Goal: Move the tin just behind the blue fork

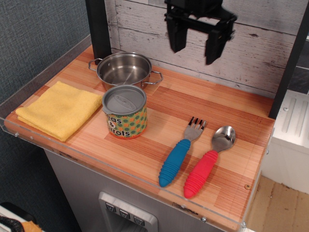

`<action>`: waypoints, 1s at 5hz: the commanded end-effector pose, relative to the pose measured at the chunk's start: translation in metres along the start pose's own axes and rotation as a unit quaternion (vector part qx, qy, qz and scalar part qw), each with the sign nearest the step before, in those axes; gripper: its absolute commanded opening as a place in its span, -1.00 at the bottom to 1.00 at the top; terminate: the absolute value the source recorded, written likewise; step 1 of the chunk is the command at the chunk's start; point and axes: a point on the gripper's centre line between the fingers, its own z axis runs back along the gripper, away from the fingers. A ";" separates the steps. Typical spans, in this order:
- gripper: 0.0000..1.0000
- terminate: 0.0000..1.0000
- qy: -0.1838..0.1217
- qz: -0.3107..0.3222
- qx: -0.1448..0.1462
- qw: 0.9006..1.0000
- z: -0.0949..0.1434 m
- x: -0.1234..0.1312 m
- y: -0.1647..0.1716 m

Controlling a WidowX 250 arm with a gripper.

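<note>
The tin, a short can with a grey lid and a yellow-orange label with green dots, stands upright on the wooden counter, just in front of the steel pot. The blue fork, with a ribbed blue handle, lies to the tin's right with its tines pointing to the back. My gripper is open and empty. It hangs high in front of the back wall, well above and behind the fork, to the right of the tin.
A steel two-handled pot stands at the back left. A folded yellow cloth lies at the left. A red-handled spoon lies right of the fork. A bare strip of counter runs behind the fork.
</note>
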 end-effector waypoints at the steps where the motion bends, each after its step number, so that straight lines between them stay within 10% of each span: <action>1: 1.00 -1.00 0.050 -0.096 0.056 0.993 0.029 -0.058 0.028; 3: 1.00 -1.00 0.140 -0.130 0.098 0.977 0.014 -0.107 0.046; 5: 1.00 -1.00 0.145 -0.167 0.109 0.969 -0.010 -0.139 0.073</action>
